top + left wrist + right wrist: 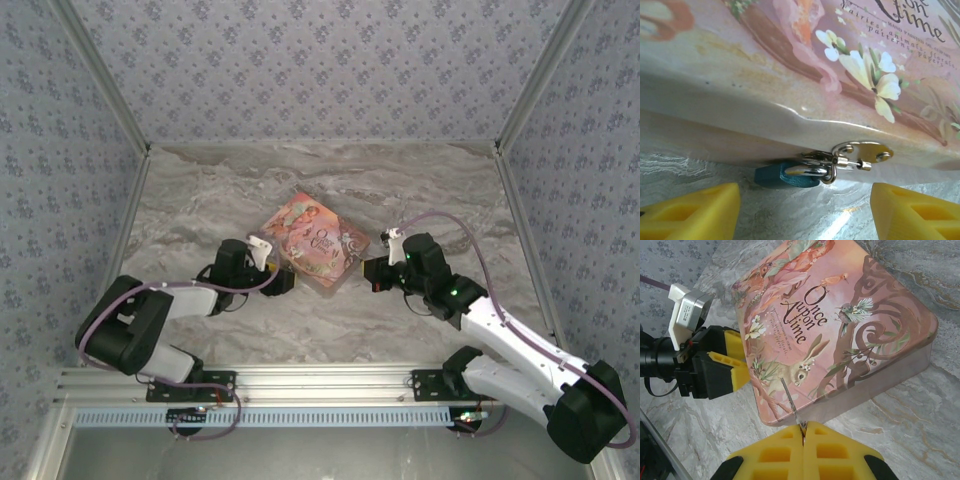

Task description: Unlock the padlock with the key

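**Padlock [787, 175] on the tin's hasp, key [790, 400] pinched in the right gripper [804, 432]**

A grey-veined marble table [420, 180] fills a booth walled in blue-grey floral wallpaper [320, 60], with an aluminium rail [320, 380] along the near edge. The pink tin [315, 240] lies mid-table. The blue padlock hangs from the hasp [865, 151] on the tin's side wall, its body against the marble. The left gripper [805, 215] sits just before it, yellow fingers wide apart and empty. The right gripper's fingers press together on the key, blade pointing toward the tin.
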Robot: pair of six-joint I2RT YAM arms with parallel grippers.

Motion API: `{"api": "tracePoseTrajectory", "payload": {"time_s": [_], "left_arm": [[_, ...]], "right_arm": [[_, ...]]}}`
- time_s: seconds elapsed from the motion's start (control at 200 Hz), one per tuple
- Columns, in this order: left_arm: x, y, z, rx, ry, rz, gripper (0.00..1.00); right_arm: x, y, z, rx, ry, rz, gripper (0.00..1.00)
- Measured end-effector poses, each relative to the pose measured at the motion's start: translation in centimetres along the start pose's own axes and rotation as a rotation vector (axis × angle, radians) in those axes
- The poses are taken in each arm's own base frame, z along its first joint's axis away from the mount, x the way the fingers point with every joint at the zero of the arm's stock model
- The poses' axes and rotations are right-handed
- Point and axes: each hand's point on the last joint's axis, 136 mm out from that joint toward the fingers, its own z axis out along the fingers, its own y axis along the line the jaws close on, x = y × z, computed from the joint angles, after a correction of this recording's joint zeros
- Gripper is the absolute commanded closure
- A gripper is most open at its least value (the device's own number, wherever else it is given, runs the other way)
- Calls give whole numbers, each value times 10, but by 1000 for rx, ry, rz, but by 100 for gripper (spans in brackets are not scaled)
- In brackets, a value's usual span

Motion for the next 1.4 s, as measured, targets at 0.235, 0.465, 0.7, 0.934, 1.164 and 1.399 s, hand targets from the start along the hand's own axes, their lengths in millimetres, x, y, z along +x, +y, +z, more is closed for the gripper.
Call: {"api": "tracePoseTrajectory", "payload": {"time_s": [0.235,0.465,0.7,0.934,1.164,1.399], "left_arm": [[2,1,7,2,18,17,36],[-6,1,11,6,6,38,41],[-2,2,17,8,21,35,47],[2,2,21,10,34,33,53],[1,0,21,16,34,33,60],[0,0,21,17,32,28,67]], "right_arm": [[-1,0,0,1,-2,0,100],[-1,-1,0,1,-3,0,100],[-1,0,0,1,-2,0,100],[-1,-1,0,1,-3,1,100],[-1,0,0,1,-2,0,100],[-1,-1,0,1,-3,0,100]]}}
